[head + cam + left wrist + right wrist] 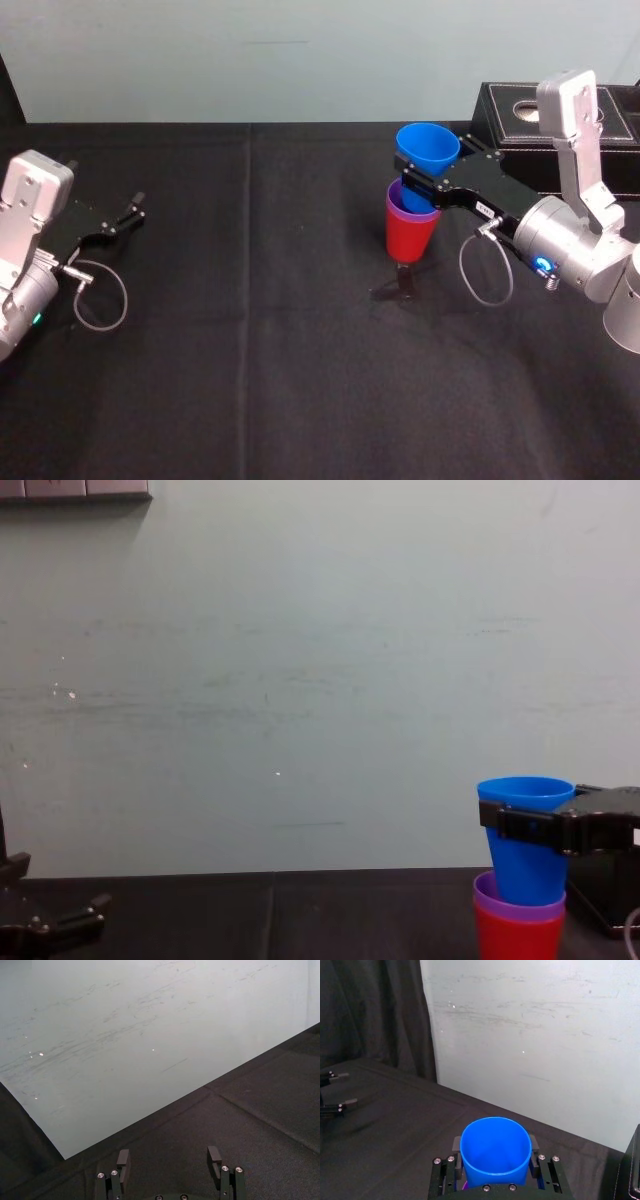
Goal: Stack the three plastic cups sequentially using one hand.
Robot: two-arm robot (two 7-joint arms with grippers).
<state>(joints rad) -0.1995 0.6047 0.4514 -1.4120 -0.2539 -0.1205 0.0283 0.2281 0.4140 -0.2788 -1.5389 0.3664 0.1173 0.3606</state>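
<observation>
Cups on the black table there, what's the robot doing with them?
The right gripper is clamped on the blue cup, whose bottom sits partly inside the purple cup; that one is nested in the red cup standing on the table. The stack is nearly complete. The left gripper sits open and empty at the table's left side.

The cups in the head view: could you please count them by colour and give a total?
Blue cup: 1, held in the right tool
Purple cup: 1
Red cup: 1
Total: 3 cups
</observation>
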